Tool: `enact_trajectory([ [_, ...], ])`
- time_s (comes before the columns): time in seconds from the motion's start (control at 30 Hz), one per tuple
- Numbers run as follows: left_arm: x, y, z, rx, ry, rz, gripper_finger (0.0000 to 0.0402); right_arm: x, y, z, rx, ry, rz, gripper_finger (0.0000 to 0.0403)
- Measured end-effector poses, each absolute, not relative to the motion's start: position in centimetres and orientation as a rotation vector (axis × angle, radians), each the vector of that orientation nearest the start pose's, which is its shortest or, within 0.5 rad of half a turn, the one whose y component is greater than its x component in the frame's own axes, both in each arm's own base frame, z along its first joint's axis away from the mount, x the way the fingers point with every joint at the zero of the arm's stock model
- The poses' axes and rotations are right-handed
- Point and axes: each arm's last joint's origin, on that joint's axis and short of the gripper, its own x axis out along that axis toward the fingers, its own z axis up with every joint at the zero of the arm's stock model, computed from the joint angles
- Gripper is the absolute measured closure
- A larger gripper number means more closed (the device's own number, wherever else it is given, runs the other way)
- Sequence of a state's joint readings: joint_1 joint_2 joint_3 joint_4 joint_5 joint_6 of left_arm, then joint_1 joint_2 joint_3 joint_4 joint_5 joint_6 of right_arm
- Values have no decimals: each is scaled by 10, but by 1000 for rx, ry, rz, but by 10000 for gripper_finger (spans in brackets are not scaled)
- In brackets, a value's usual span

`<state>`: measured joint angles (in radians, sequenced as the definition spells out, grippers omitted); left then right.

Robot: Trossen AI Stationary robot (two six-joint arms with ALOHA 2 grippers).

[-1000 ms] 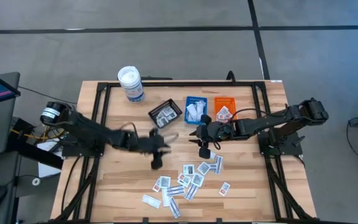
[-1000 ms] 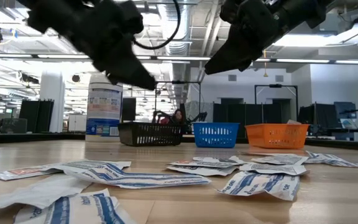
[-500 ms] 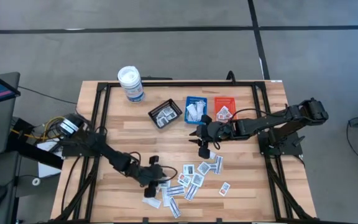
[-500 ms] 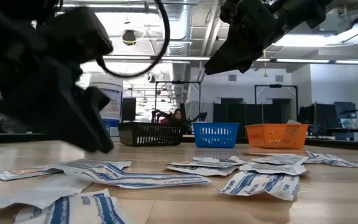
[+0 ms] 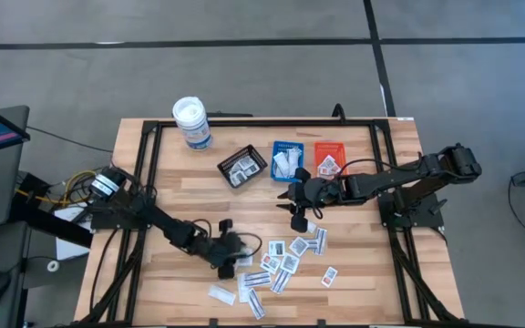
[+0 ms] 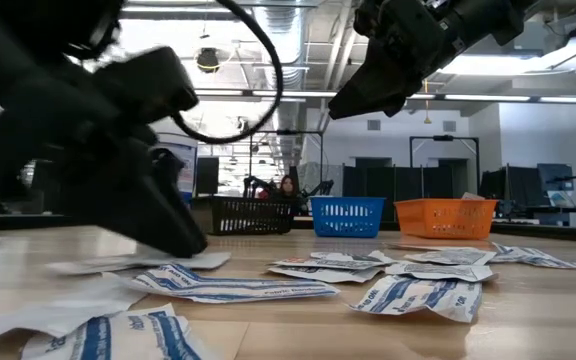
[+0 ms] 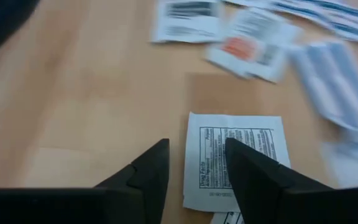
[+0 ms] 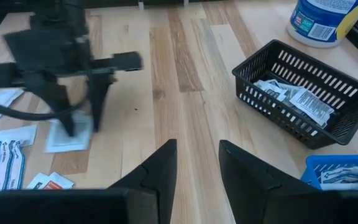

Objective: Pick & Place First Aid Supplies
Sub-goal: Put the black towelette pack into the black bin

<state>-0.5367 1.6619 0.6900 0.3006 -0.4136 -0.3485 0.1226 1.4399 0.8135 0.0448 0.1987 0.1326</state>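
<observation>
A: Progress check. What do you have sorted?

B: Some packets already lie in the black tray [image 5: 241, 168], the blue tray [image 5: 287, 161] and the orange tray [image 5: 329, 159]. The bulk is left: a scatter of first aid supplies [image 5: 281, 258] on the desk [image 5: 162, 173], on the near side of the trays.

A: Left hand?

B: Left hand [image 5: 232, 258] is down at the edge of that scatter farthest from the orange tray, fingers spread, one over a white packet [image 7: 234, 158] that lies flat, the other beside it. Nothing gripped yet, by my reading.

A: Right hand?

B: Right hand [image 5: 299, 206] hangs between the blue tray and the scatter, fingers partly apart, carrying nothing. You're mid-task; plenty of picks remain.
</observation>
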Motion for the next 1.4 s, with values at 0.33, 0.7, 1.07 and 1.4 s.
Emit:
enact_trajectory([
  [0.33, 278, -103, 128, -128, 687, -24, 291, 298, 31, 217, 36, 568, -112, 290],
  [0.7, 281, -90, 132, -142, 623, -57, 395, 298, 31, 218, 36, 567, -112, 290],
  [1.07, 280, -86, 141, -63, 557, 20, 394, 298, 31, 217, 36, 567, -112, 290],
  [1.4, 281, -73, 165, 25, 451, 100, 395, 298, 31, 217, 35, 567, -112, 290],
])
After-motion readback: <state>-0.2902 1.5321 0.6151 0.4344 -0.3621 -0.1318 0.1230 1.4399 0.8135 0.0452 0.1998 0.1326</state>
